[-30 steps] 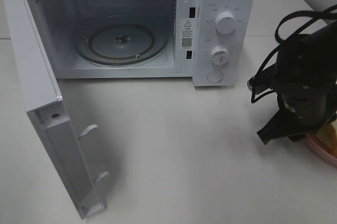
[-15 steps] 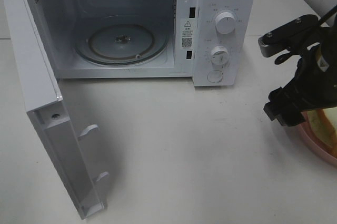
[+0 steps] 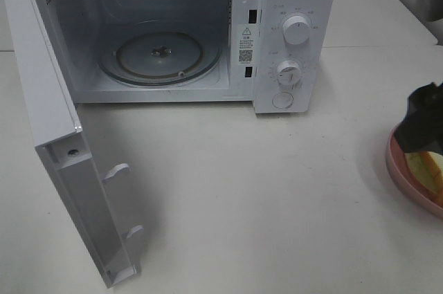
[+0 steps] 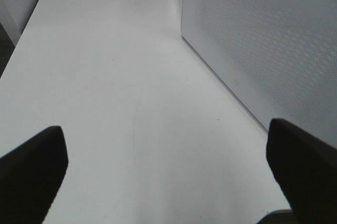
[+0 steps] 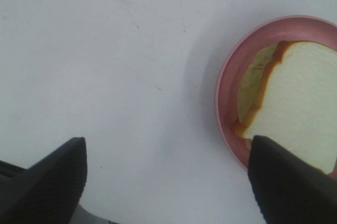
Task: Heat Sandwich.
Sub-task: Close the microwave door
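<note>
The microwave (image 3: 173,31) stands on the white bench (image 3: 277,197) with its door (image 3: 62,149) swung wide open, and the glass turntable (image 3: 160,55) inside lies bare. Two knobs (image 3: 296,30) and a round button sit on its control panel, on the side away from the door.

Well away from the microwave on that control-panel side, at the edge of the high view, the sandwich (image 5: 295,108) lies on a round pink plate (image 5: 226,97) — white bread, a tan crust line, pale yellow-green filling showing at one side. The plate rests flat on the bench.

The right gripper (image 5: 166,182) hangs well above the near rim of the plate, its two dark fingers spread wide with nothing between them; one fingertip (image 5: 289,176) overlaps the plate's edge in the wrist view, though it does not touch.

The left gripper (image 4: 168,166) is spread wide too — over bare bench, beside the outer face of the microwave's open door.
</note>
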You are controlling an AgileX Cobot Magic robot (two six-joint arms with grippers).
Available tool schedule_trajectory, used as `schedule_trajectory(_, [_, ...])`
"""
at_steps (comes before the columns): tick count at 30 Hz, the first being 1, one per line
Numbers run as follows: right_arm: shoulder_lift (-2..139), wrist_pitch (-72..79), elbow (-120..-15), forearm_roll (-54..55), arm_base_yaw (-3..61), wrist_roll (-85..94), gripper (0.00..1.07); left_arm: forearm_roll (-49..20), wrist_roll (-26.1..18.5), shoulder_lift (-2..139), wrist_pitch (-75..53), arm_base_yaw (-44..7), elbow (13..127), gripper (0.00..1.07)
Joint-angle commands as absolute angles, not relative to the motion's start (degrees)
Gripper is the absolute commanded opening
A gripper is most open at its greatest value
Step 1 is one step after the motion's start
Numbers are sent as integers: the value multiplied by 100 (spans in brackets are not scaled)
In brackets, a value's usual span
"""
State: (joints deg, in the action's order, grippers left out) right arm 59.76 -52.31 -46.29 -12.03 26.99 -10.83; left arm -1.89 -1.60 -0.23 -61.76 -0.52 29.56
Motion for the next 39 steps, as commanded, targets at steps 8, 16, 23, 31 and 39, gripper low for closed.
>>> schedule_trajectory(8, [4240, -6354, -4635, -1140, 2687, -676, 77, -195, -132, -63, -6113, -74, 2956, 98])
schedule_trajectory(16, [2997, -6898, -4481, -1163, 2687, -676, 76, -195, -132, -63, -6113, -74, 2956, 98])
schedule_trajectory(23, [1805, -6870, -3936, -1129, 2395, -413, 76, -195, -132, -63, -6113, -74, 2956, 98])
schedule_trajectory(31, [1020, -6618, -3484, -1129, 1719, -401, 76, -195, -132, -63, -6113, -74, 2956, 98])
schedule_trajectory(39, [338, -6188, -3054, -831, 1066, -275, 76, -195, -132, -63, -6113, -74, 2956, 98])
